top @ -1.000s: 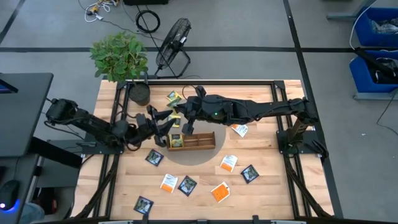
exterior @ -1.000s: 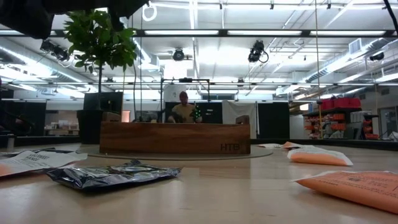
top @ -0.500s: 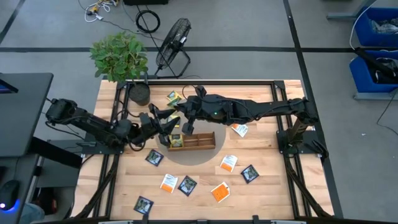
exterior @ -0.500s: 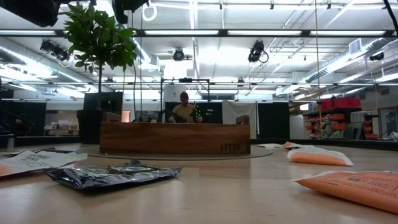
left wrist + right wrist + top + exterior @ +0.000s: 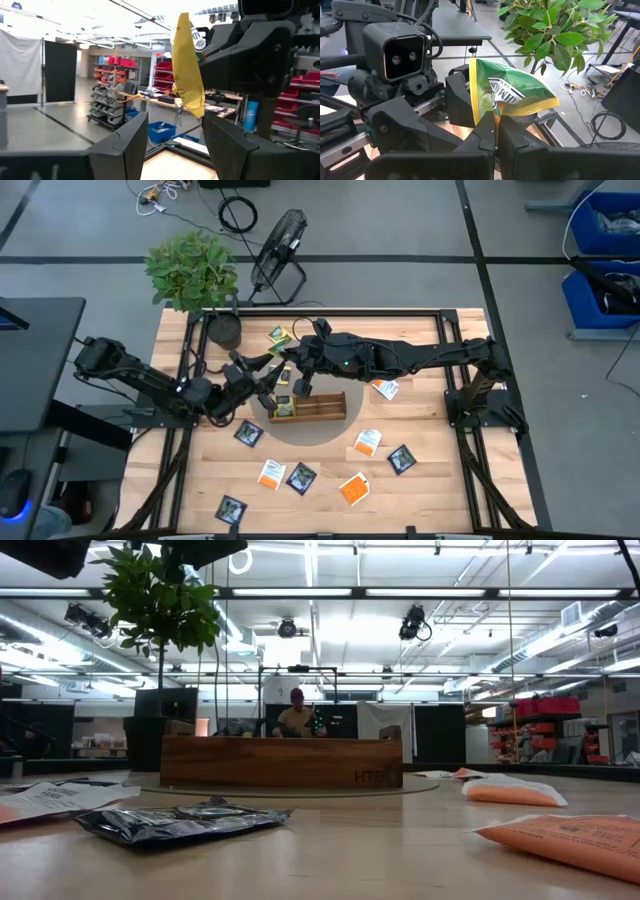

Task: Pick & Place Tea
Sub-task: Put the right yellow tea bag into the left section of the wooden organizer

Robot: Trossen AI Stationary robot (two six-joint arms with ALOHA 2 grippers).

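Yellow-green sachet [image 5: 507, 97] clenched in right gripper [image 5: 492, 131] high above table, left gripper [image 5: 172, 135] facing it, fingers spread either side, not touching.

Yellow-green sachet [image 5: 507, 97] upright, perhaps crumpled
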